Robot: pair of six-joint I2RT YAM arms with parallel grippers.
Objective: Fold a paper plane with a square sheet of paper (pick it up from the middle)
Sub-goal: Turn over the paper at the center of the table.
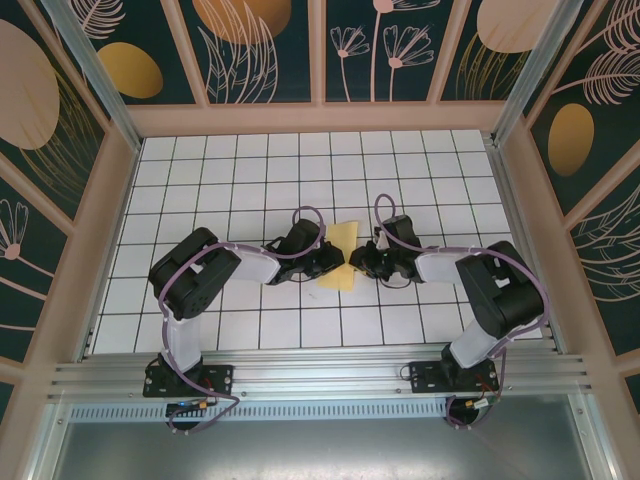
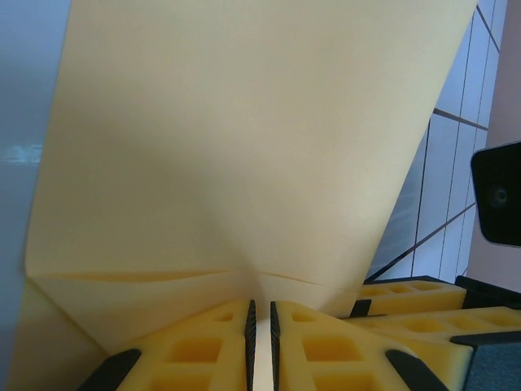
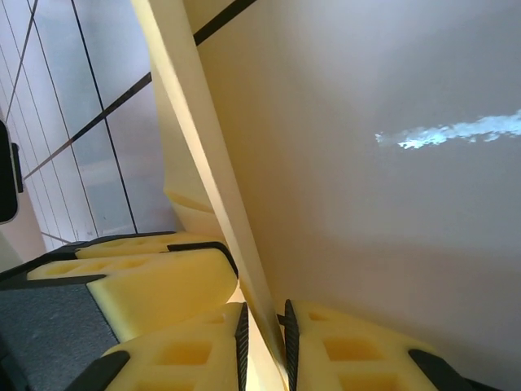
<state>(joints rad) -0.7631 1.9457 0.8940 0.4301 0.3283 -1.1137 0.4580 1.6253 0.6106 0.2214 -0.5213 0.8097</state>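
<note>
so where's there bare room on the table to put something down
free: the far rows of the table below the back wall, plus the outermost columns on either side. crowded: the middle, where the left gripper and right gripper are at the sheet of paper

There is 1 pale-yellow sheet of paper (image 1: 341,250) and 1 white-tiled desk (image 1: 250,170). There are 2 robot arms, 1 left arm (image 1: 200,272) and 1 right arm (image 1: 490,282). They carry 2 pincers, the left pincer (image 1: 328,263) and the right pincer (image 1: 360,262), each with 2 yellow foam fingers (image 2: 195,352).
</note>
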